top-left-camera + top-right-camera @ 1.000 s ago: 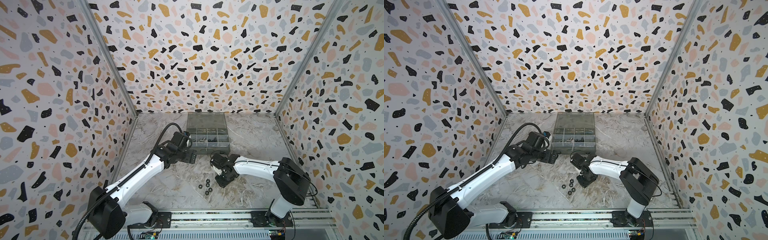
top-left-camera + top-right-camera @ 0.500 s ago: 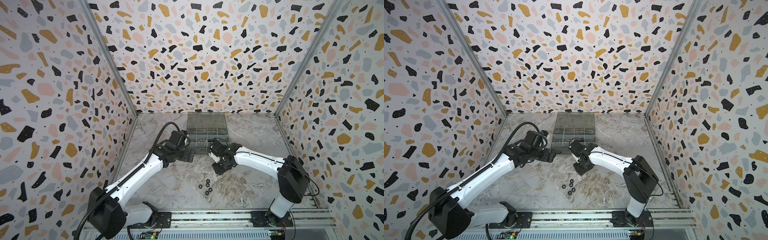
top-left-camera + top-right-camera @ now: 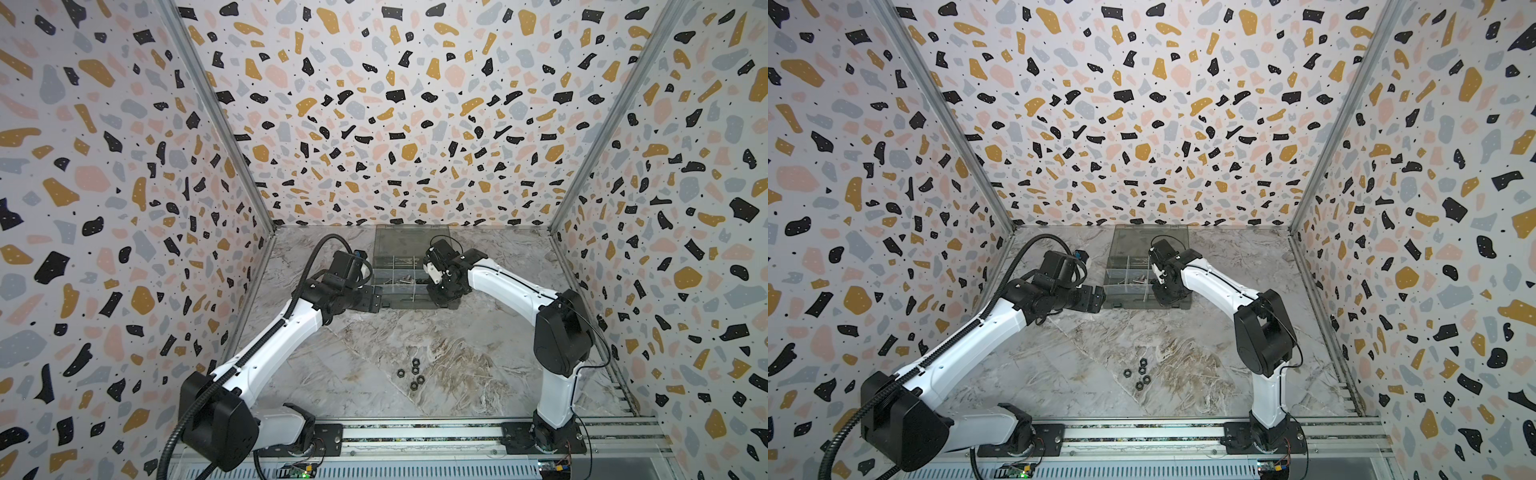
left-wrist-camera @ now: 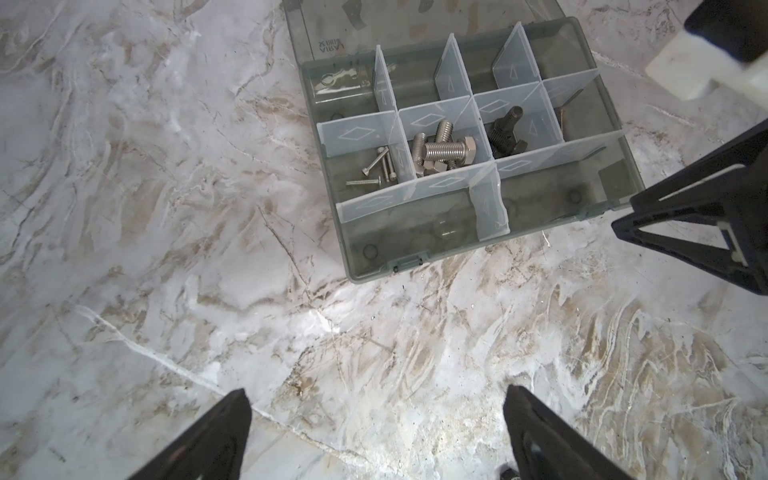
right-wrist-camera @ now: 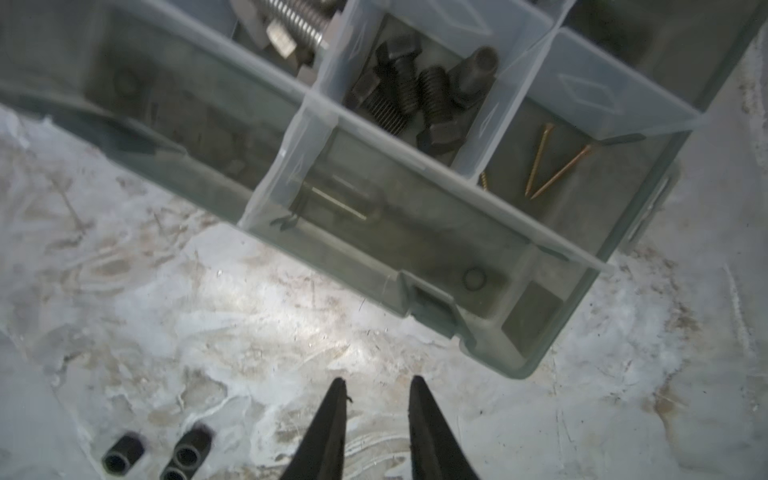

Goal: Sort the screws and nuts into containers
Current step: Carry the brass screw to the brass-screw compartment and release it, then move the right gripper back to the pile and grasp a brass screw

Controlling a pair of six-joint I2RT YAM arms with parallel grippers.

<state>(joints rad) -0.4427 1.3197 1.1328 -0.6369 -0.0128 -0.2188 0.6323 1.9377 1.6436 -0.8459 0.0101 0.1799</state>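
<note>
After the right gripper, narrowed and empty, was moved to the box, five nuts are left unsorted near the table's front edge; the left gripper is held wide.

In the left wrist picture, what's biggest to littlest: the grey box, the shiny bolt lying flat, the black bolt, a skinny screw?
1. grey box, by far.
2. shiny bolt and black bolt: about alike; the black one is tilted, so I won't rank them.
3. skinny screw, the smallest.
</note>
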